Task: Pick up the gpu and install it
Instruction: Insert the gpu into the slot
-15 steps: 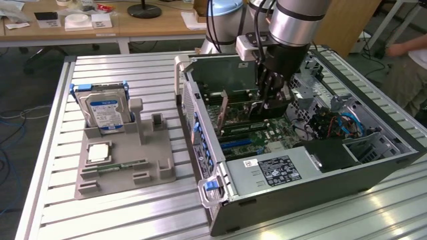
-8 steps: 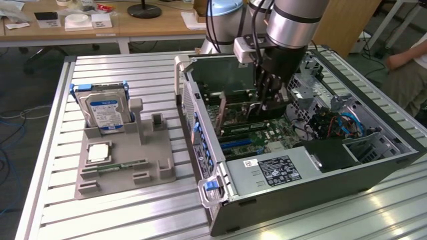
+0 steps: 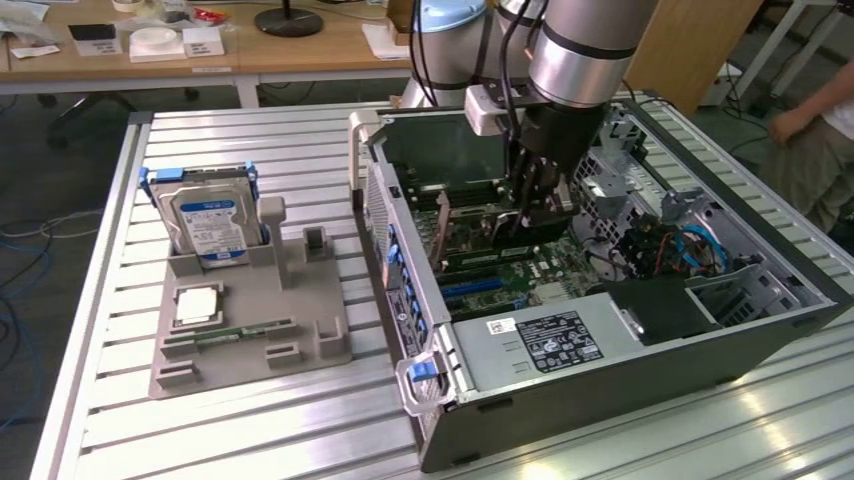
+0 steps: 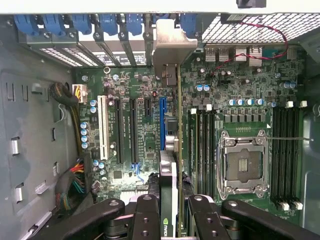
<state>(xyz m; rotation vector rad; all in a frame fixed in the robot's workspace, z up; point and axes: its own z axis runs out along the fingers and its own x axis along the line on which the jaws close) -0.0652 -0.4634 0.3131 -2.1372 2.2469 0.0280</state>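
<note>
My gripper is shut on the gpu, a thin black card seen edge-on, with a finger on each face. Its silvery end bracket points toward the case's rear slot openings. The card hangs upright over the green motherboard, along the long blue slot; I cannot tell whether it touches the slot. In the exterior view the gripper reaches down into the open computer case with the gpu on edge below it.
Memory slots and the bare CPU socket lie close beside the card. Outside the case, a grey holder tray carries a silver hard drive and a narrow green memory stick. A person's arm shows at the exterior view's right.
</note>
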